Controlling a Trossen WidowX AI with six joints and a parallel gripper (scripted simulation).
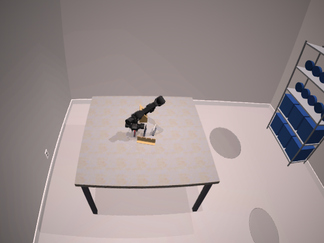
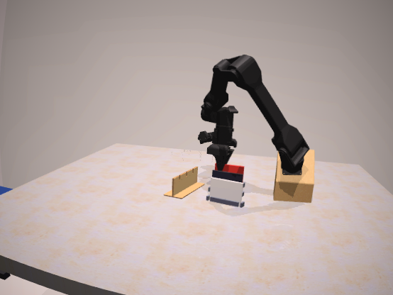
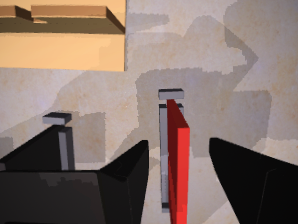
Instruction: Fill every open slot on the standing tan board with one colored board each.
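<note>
Mottled tabletop (image 1: 117, 163) (image 2: 149, 241) (image 3: 100, 90) beneath upright, bright red board (image 1: 134, 133) (image 2: 232, 169) (image 3: 183, 165).

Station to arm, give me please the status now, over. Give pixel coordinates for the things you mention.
Gripper (image 1: 134, 132) (image 2: 220, 169) (image 3: 178, 145) open, fingers astride red board (image 1: 134, 133) (image 2: 230, 169) (image 3: 183, 165). Board upright in holder. Tan board (image 1: 146, 139) (image 2: 185, 180) (image 3: 70, 11) slots unfilled. Nothing visibly blocking the grasp.

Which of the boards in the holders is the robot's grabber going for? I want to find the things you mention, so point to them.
The red board (image 1: 134, 133) (image 2: 235, 169) (image 3: 183, 165). It alone stands between the gripper's (image 1: 134, 130) (image 2: 220, 169) (image 3: 179, 142) open fingers; the black and white ones stand off to one side.
</note>
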